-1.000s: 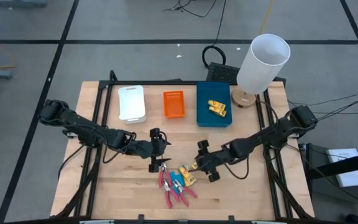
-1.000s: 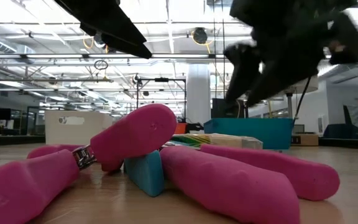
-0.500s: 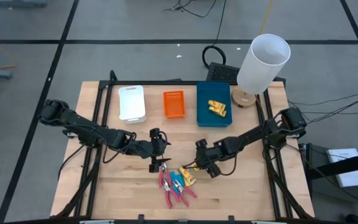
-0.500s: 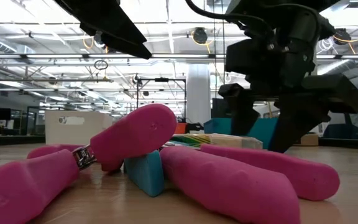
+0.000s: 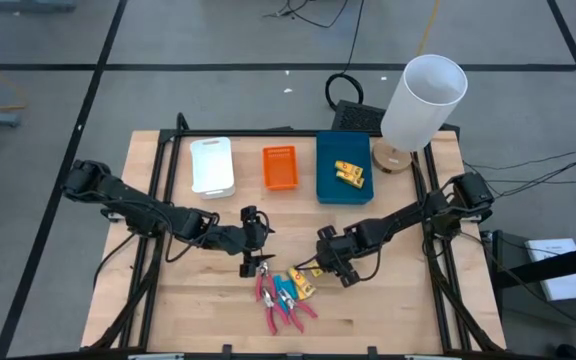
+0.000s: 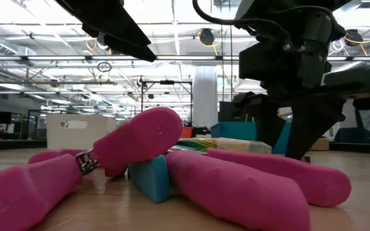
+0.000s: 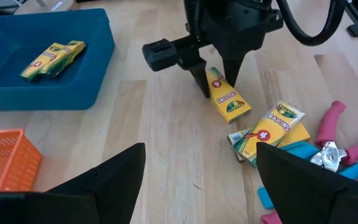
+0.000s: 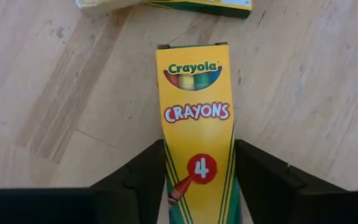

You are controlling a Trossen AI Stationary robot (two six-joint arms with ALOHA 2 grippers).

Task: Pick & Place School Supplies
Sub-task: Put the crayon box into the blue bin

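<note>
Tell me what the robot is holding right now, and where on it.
The right end effector straddles one end of a crayon box on the table; whether it grips cannot be told. Left end effector holds nothing.
</note>
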